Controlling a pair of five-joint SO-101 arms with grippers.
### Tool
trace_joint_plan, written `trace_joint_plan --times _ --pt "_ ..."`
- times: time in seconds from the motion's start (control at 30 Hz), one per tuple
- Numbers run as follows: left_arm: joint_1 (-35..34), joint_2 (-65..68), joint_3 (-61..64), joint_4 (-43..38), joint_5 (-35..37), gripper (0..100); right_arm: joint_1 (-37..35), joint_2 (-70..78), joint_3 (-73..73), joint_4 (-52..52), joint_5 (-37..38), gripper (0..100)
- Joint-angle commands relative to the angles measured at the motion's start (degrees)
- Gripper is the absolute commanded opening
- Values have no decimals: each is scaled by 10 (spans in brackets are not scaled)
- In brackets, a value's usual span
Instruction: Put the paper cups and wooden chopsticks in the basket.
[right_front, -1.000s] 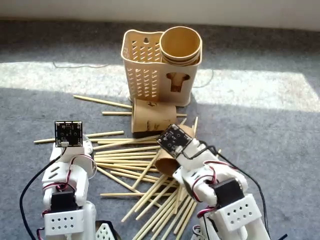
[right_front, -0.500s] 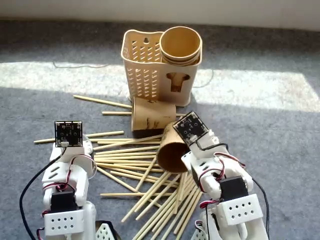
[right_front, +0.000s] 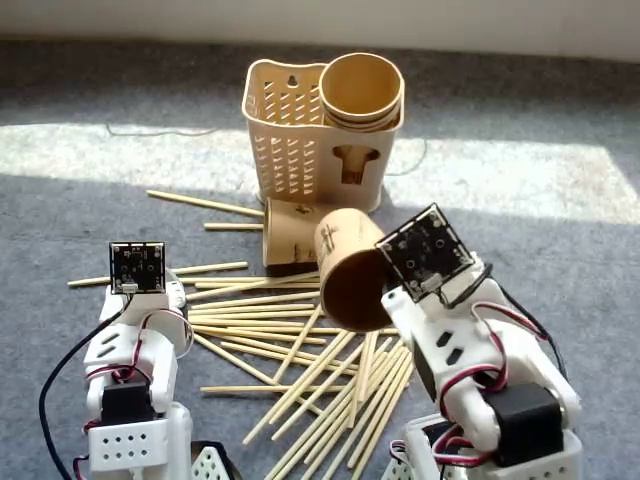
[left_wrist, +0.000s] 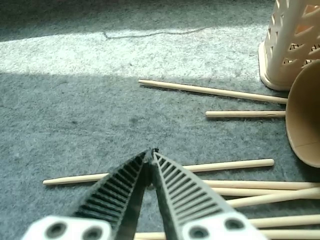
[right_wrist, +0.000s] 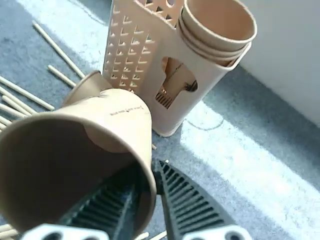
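— Where was the cup?
— Your right gripper (right_wrist: 152, 167) pinched the rim of a tan paper cup (right_front: 350, 275), one finger inside and one outside. It held the cup tilted over the scattered wooden chopsticks (right_front: 290, 370), just in front of the cream slotted plastic basket (right_front: 290, 150).
— And the rest?
— A stack of tan cups (right_front: 362, 90) sat in the basket, and another cup (right_front: 295, 235) lay on its side at the foot. Your left gripper (left_wrist: 151, 152) hung closed and empty over the grey carpet (right_front: 560, 260).

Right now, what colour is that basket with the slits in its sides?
Cream, a pale beige; the basket shows best in the high view.
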Motion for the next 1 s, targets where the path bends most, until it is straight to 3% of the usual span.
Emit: trace_joint_plan --times 0.0,0.27,0.57,0.97 --pt "-3 -5 -4 -10 -4 11 6 3 -70 -2 -18 8" --pt "-3 -5 -4 -10 -4 11 6 3 -131 -92 -46 8" --pt "-6 -5 -4 -10 -4 11 6 7 -126 -278 -47 8" --pt "-6 -5 -4 -10 -5 11 49 215 -119 -400 -46 8"
